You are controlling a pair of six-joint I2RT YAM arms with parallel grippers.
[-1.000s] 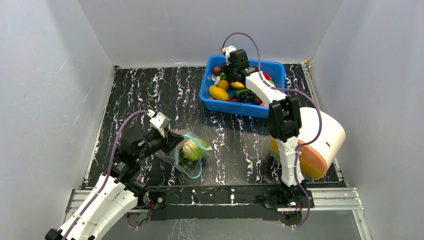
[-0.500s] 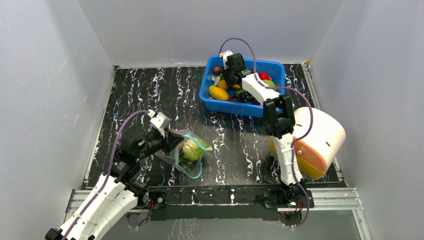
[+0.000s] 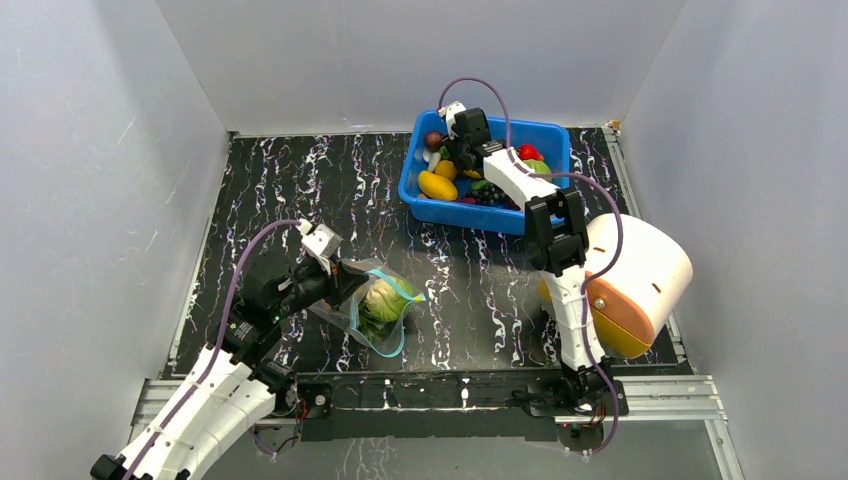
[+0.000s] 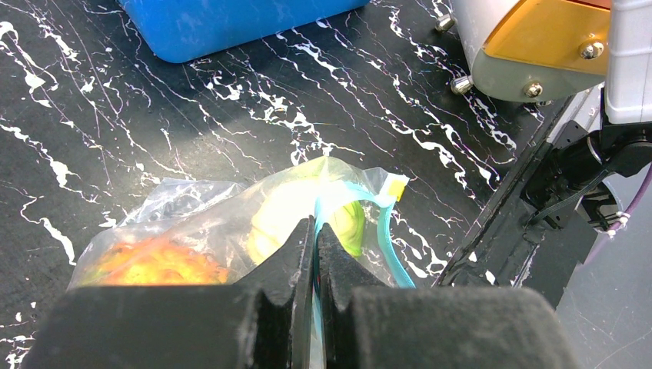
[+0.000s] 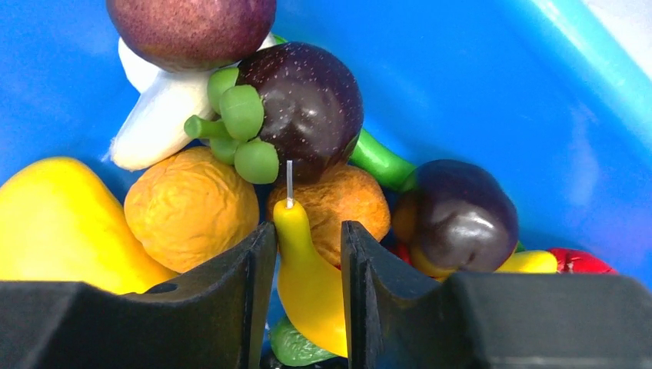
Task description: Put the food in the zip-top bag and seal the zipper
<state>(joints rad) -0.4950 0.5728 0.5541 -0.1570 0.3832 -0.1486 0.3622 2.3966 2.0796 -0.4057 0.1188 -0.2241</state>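
Observation:
The clear zip-top bag (image 3: pixel 372 308) lies on the black marbled table at front left, with a green cabbage (image 3: pixel 381 298) and an orange piece (image 4: pixel 154 261) inside. My left gripper (image 3: pixel 338 279) is shut on the bag's mouth edge, and the teal zipper (image 4: pixel 390 247) loops out past the fingertips (image 4: pixel 306 234). My right gripper (image 3: pixel 456 160) is down in the blue bin (image 3: pixel 480 216). In the right wrist view its jaws (image 5: pixel 307 238) are partly open around a yellow pear-shaped fruit (image 5: pixel 311 288). Around that fruit lie orange pieces, dark purple fruits and a white piece.
A large white and orange cylinder (image 3: pixel 640 285) lies at the right, beside the right arm's base. Grey walls stand on three sides. The metal rail (image 3: pixel 450 390) with both arm bases runs along the near edge. The bin holds several more toy fruits.
My right gripper has moved a little left and deeper into the bin, onto the yellow fruit. The left gripper and the bag have not moved.

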